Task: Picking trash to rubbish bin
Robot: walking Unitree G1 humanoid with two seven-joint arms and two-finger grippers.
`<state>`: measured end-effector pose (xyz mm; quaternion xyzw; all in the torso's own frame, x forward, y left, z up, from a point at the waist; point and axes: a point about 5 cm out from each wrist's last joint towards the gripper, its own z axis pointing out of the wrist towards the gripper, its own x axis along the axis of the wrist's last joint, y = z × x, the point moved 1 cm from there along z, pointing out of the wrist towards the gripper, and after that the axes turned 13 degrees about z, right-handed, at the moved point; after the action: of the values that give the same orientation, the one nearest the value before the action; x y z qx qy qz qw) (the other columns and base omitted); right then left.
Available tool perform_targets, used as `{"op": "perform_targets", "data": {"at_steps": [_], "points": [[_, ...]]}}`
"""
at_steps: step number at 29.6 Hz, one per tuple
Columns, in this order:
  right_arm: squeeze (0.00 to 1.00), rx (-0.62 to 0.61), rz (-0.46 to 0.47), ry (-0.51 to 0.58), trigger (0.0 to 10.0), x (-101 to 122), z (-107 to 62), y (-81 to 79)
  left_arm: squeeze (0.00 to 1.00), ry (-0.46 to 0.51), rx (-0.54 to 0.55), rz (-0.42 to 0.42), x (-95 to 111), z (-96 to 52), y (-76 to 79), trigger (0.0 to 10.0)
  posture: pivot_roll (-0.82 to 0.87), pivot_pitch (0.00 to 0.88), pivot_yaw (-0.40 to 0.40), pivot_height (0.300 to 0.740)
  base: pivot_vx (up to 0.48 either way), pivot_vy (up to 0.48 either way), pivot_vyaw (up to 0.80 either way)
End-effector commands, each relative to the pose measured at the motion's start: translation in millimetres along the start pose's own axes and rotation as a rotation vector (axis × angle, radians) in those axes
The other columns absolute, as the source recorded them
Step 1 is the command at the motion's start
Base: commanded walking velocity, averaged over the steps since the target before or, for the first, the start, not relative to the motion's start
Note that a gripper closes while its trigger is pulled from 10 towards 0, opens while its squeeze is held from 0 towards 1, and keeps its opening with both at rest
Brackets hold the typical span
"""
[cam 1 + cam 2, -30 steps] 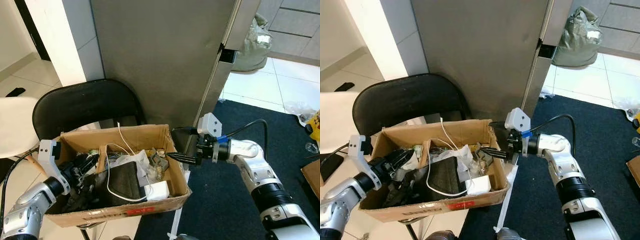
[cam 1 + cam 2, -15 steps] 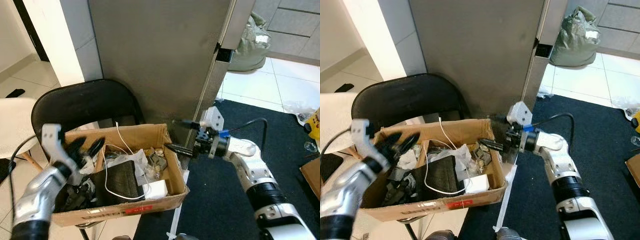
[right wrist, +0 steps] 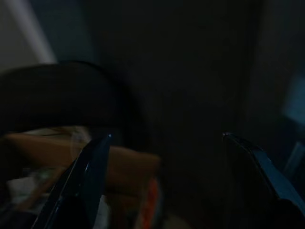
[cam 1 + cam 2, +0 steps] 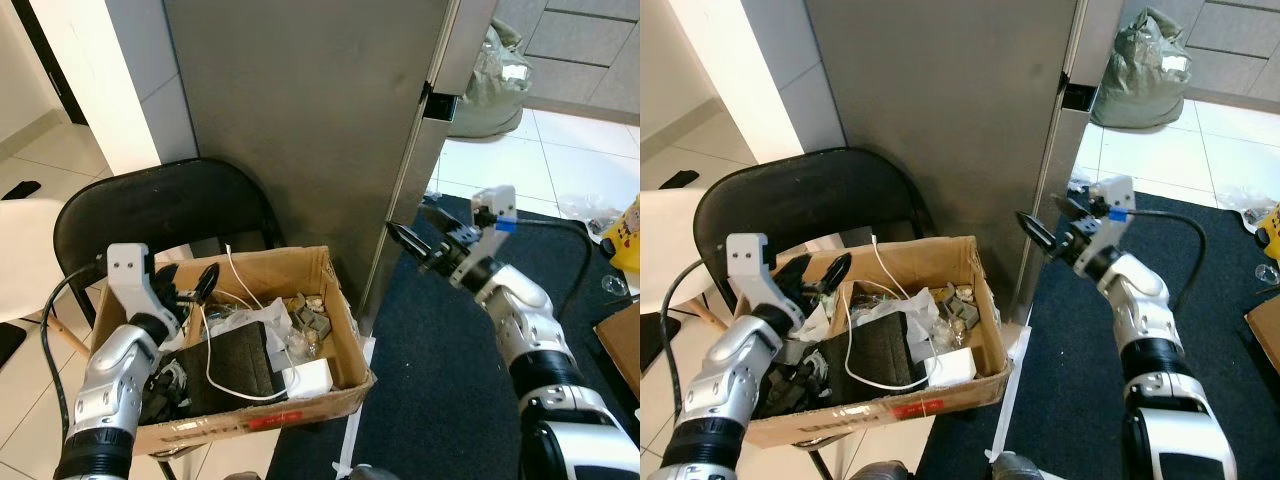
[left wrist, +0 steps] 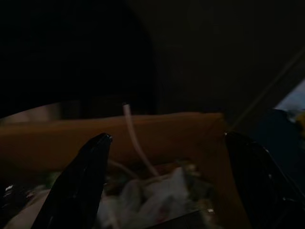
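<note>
An open cardboard box point(image 4: 285, 268) of trash rests on a black folding chair point(image 4: 160, 205). Inside lie a white cable point(image 4: 233, 275), a white charger block point(image 4: 308, 378), a black pouch point(image 4: 238, 362) and crumpled paper point(image 4: 262, 320). My left gripper point(image 4: 187, 285) hovers open and empty over the box's left part; the left wrist view looks between its fingers point(image 5: 90, 181) at the box's far wall point(image 5: 62, 138). To the right of the box, my right gripper point(image 4: 410, 220) is raised beside the grey panel edge, open and empty.
A tall grey panel point(image 4: 300, 120) stands right behind the chair. Dark carpet point(image 4: 440, 380) covers the floor on the right, with a white strip point(image 4: 355, 420) at its edge. A grey-green bag point(image 4: 490, 75) sits on the tiles beyond. A white seat point(image 4: 25, 260) is at the left.
My left gripper has lifted out of the box's left side and now hangs over it. My right gripper has pulled back from the box's right rim, up and to the right.
</note>
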<state>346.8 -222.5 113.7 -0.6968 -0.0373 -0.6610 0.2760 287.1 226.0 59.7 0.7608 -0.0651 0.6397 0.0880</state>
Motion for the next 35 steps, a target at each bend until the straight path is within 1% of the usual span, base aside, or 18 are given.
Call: {"op": "perform_targets", "data": {"at_steps": [1, 3, 4, 5, 6, 8, 9, 12, 13, 14, 16, 17, 18, 19, 21, 22, 26, 35], "points": [[0.00, -0.071, 0.004, 0.001, 10.0, -1, -4.3, 9.4, 0.00, -0.011, 0.056, 0.026, 0, -3.5, -13.4, 10.0, 0.04, 0.000, 0.002, 0.740, 0.000, 0.000, 0.00], [0.00, -0.151, 0.009, -0.014, 10.0, -6, -10.4, 19.2, 0.00, -0.022, 0.096, 0.038, -2, -5.3, -21.1, 10.0, 0.04, 0.000, 0.002, 0.740, 0.000, 0.000, 0.00], [0.00, -0.151, 0.009, -0.014, 10.0, -6, -10.4, 19.2, 0.00, -0.022, 0.096, 0.038, -2, -5.3, -21.1, 10.0, 0.04, 0.000, 0.002, 0.740, 0.000, 0.000, 0.00], [0.00, -0.263, 0.018, -0.054, 10.0, -13, -20.7, 32.9, 0.00, -0.078, 0.168, 0.070, -12, -8.1, -34.1, 10.0, 0.04, 0.000, 0.000, 0.740, 0.000, 0.000, 0.00], [0.00, -0.302, 0.026, -0.071, 10.0, -17, -24.7, 37.4, 0.00, -0.104, 0.195, 0.081, -17, -9.7, -38.8, 10.0, 0.04, 0.000, -0.001, 0.740, 0.000, 0.000, 0.00], [0.00, -0.325, 0.032, -0.081, 10.0, -19, -27.2, 40.1, 0.00, -0.120, 0.211, 0.088, -20, -10.8, -41.6, 10.0, 0.04, 0.000, -0.001, 0.740, 0.000, 0.000, 0.00], [0.00, -0.387, 0.069, -0.097, 10.0, -24, -34.4, 47.0, 0.00, -0.179, 0.234, 0.115, -31, -14.0, -45.8, 10.0, 0.04, 0.000, -0.001, 0.740, 0.000, 0.000, 0.00], [0.00, -0.431, 0.092, -0.106, 10.0, -28, -39.2, 51.5, 0.00, -0.218, 0.248, 0.136, -38, -16.4, -48.5, 10.0, 0.04, 0.000, -0.001, 0.740, 0.000, 0.000, 0.00], [0.00, -0.513, 0.092, -0.143, 10.0, -36, -49.7, 59.1, 0.00, -0.283, 0.268, 0.143, -51, -21.3, -50.7, 10.0, 0.04, 0.000, -0.003, 0.740, 0.000, 0.000, 0.00], [0.00, -0.513, 0.092, -0.143, 10.0, -36, -49.7, 59.1, 0.00, -0.283, 0.268, 0.143, -51, -21.3, -50.7, 10.0, 0.04, 0.000, -0.003, 0.740, 0.000, 0.000, 0.00], [0.00, -0.670, 0.059, -0.247, 10.0, -56, -77.5, 72.4, 0.00, -0.413, 0.305, 0.126, -78, -36.0, -52.1, 10.0, 0.03, 0.000, 0.001, 0.740, 0.000, 0.000, 0.00], [0.00, -0.670, 0.059, -0.247, 10.0, -56, -77.5, 72.4, 0.00, -0.413, 0.305, 0.126, -78, -36.0, -52.1, 10.0, 0.03, 0.000, 0.001, 0.740, 0.000, 0.000, 0.00], [0.00, -0.724, 0.053, -0.283, 10.0, -64, -90.8, 77.1, 0.00, -0.453, 0.316, 0.117, -87, -42.4, -52.0, 10.0, 0.03, 0.000, -0.005, 0.740, 0.000, 0.000, 0.00], [0.00, -0.724, 0.053, -0.283, 10.0, -64, -90.8, 77.1, 0.00, -0.453, 0.316, 0.117, -87, -42.4, -52.0, 10.0, 0.03, 0.000, -0.005, 0.740, 0.000, 0.000, 0.00], [0.00, -0.786, 0.065, -0.318, 10.0, -73, -109.2, 82.2, 0.00, -0.486, 0.344, 0.103, -96, -51.0, -54.0, 10.0, 0.03, 0.000, -0.010, 0.740, 0.000, 0.000, 0.00], [0.00, -0.786, 0.065, -0.318, 10.0, -73, -109.2, 82.2, 0.00, -0.486, 0.344, 0.103, -96, -51.0, -54.0, 10.0, 0.03, 0.000, -0.010, 0.740, 0.000, 0.000, 0.00], [0.00, -0.845, 0.068, -0.346, 10.0, -80, -122.4, 85.4, 0.00, -0.501, 0.385, 0.118, -99, -56.0, -58.6, 10.0, 0.03, 0.000, -0.010, 0.740, 0.000, 0.000, 0.00], [0.00, -0.829, 0.073, -0.340, 10.0, -83, -116.1, 81.5, 0.00, -0.461, 0.426, 0.154, -87, -50.2, -67.7, 10.0, 0.03, 0.000, -0.010, 0.740, 0.000, 0.000, 0.00]]}}
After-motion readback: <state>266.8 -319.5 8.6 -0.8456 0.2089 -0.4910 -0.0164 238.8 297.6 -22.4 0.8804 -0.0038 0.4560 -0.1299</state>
